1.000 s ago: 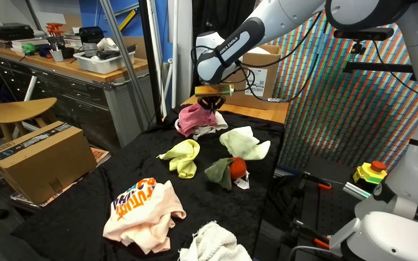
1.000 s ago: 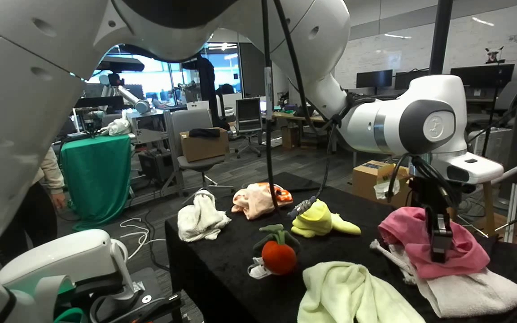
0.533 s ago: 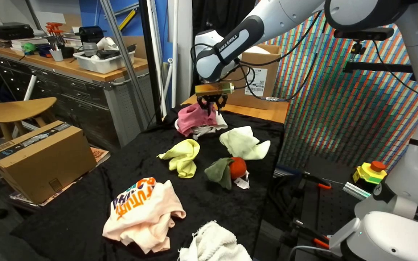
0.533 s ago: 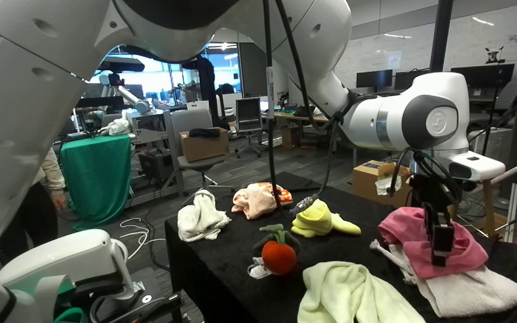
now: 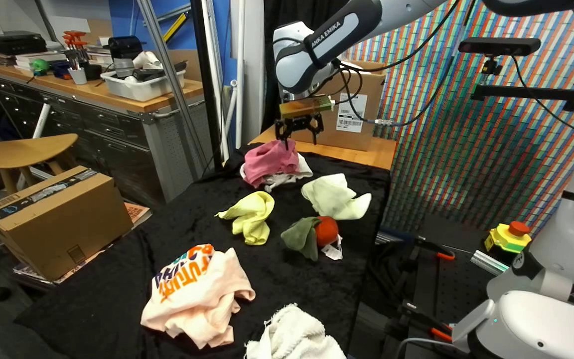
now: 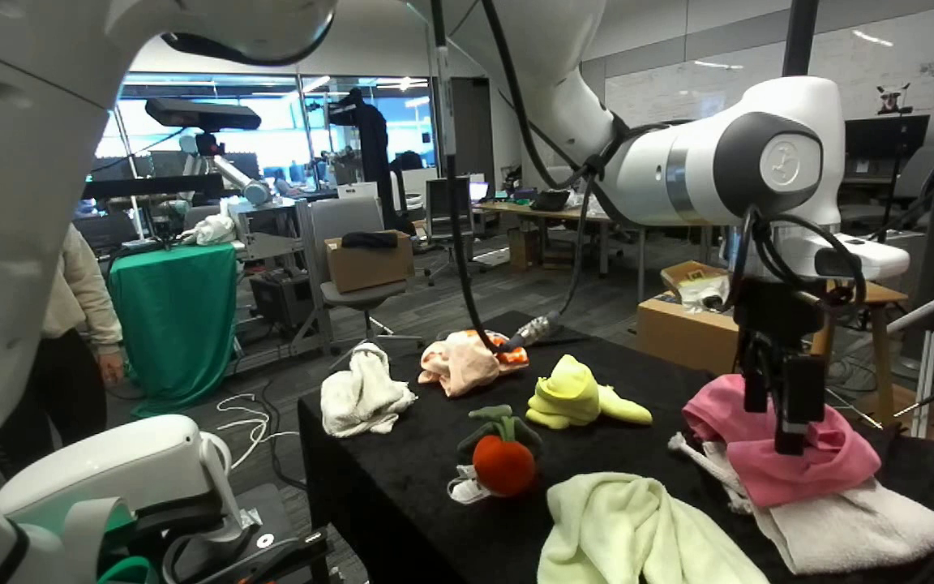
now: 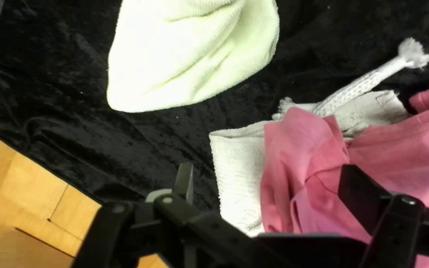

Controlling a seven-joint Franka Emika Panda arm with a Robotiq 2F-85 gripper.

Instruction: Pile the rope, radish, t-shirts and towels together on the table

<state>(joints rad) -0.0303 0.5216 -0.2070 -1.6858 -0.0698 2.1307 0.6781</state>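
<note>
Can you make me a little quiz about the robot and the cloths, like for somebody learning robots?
1. True or false: the gripper is open.

2. Which one pokes out from under the pink shirt?
A) yellow towel
B) white towel
C) peach shirt

3. Fill in the colour: the radish has ____ leaves.

Key: 1. True. 2. B. 3. Green.

Both exterior views angle down over the table [image 5: 292, 284], arm column [image 6: 5, 268] looming at nine o'clock in an exterior view; wrist view peers down, close!
</note>
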